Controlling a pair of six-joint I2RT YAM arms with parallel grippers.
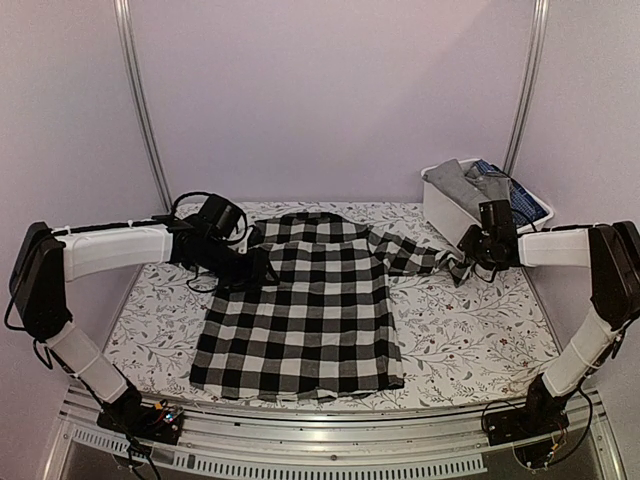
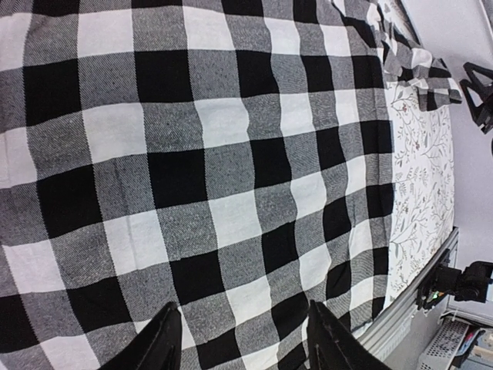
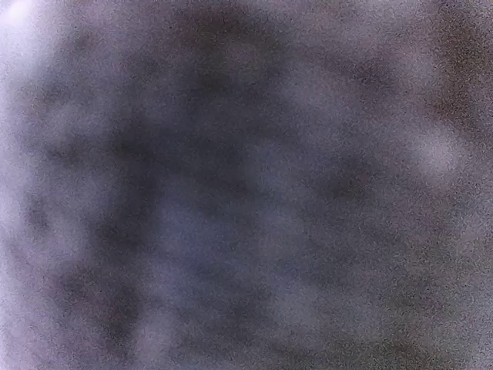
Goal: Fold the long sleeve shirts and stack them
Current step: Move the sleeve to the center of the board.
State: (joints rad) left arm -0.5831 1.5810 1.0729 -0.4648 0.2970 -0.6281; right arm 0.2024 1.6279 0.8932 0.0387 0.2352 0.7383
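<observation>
Hovering left gripper [image 2: 241, 307] low over checked shirt [image 1: 300, 320] with jaws apart, gripping nothing. Lying spread flat on table [image 1: 480, 325], sleeve reaching right. Hovering right gripper [image 1: 468, 262] at that sleeve's end; not telling jaw state through blurred wrist view. Sitting in bin [image 1: 440, 208] far right: more shirts [image 1: 482, 180].

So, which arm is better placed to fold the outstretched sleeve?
Right: the right hand is at the end of the black-and-white checked cloth shirt's sleeve; the left hand is across the shirt.
</observation>
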